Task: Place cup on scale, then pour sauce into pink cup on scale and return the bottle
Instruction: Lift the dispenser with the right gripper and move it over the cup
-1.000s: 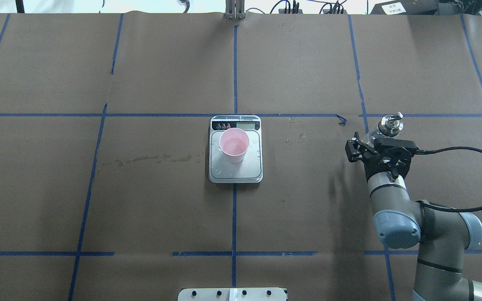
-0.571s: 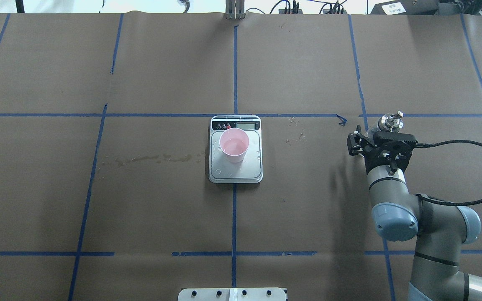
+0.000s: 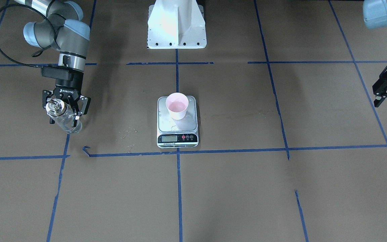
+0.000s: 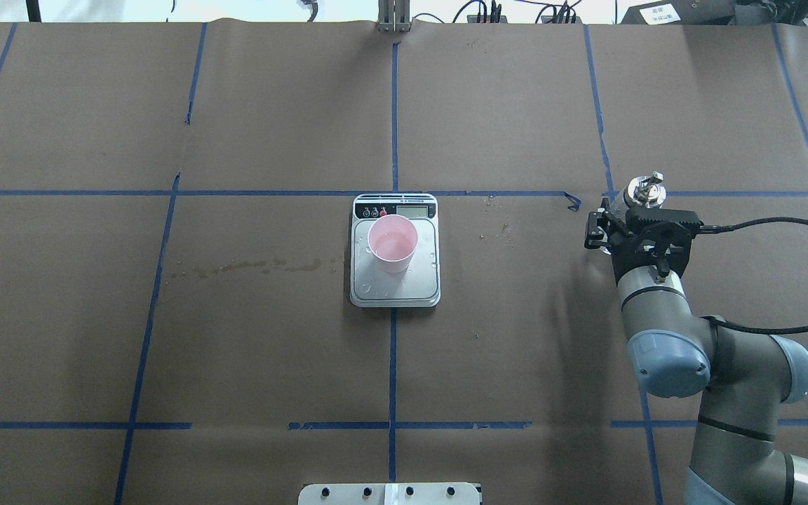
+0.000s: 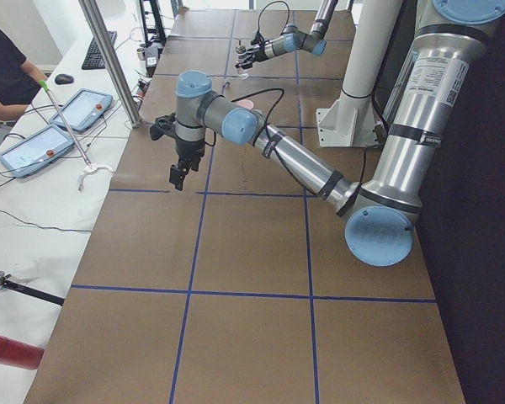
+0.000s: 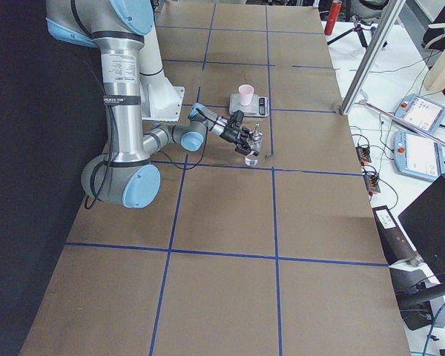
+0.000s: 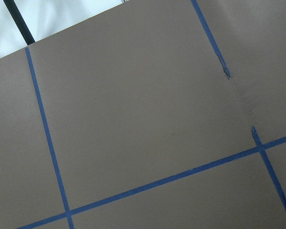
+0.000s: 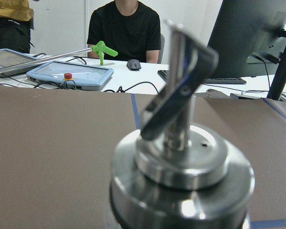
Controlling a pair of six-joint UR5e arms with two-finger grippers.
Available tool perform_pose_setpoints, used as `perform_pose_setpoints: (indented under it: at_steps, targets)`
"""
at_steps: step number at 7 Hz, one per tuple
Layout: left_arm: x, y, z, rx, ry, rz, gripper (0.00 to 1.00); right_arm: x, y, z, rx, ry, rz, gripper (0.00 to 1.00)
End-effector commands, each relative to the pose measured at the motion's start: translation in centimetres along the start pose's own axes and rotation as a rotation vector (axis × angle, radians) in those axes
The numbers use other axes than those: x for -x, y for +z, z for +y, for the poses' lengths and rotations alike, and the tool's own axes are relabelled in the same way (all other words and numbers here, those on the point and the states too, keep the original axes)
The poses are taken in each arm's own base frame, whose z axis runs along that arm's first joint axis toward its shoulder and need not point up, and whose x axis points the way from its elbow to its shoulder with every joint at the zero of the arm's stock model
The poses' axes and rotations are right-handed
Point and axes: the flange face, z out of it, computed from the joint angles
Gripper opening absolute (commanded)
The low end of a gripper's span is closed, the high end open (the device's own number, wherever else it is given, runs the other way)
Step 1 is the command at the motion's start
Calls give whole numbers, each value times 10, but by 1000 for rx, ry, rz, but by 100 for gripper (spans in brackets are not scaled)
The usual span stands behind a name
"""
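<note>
On the counter's right side, right jaws grip the bottle; cup sits on scale; left jaws open and empty.

Brown-papered desk, gridded with blue tape. Wet streak noted left of centre. Beyond the far edge: two tablets, mouse, keyboard, a seated person in black.

Cup on scale at ctr; bottle well apart to robot's R.
</note>
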Motion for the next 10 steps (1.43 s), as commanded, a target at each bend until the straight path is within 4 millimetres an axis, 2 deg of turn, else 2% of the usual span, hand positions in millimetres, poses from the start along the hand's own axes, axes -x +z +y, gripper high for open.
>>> perform_pose_setpoints:
  at_steps: [1,2,3,4,5,6,7,8,10]
  targets:
    - [2,1,2,3,5,1,100,10,-31,-49,14,-67,-76,0]
    - [7,7,4,15,1,0,100,22,-41,-62,3,-92,-108,0]
    - [25,16,6,36,19,-8,100,39,-52,-75,-8,-121,-137,0]
    - [56,22,14,58,56,-12,100,55,-55,-79,-25,-188,-154,0]
    - [91,22,42,66,49,3,100,64,-58,-84,-53,-304,-156,0]
    - [119,24,66,33,50,19,100,83,-61,-89,-101,-405,-148,0]
    - [131,38,90,26,44,20,100,101,-59,-81,-131,-463,-127,0]
    - [140,50,93,14,42,20,100,117,-69,-57,-140,-581,-84,0]
    - [146,54,98,8,48,8,100,141,-82,-30,-170,-854,31,0]
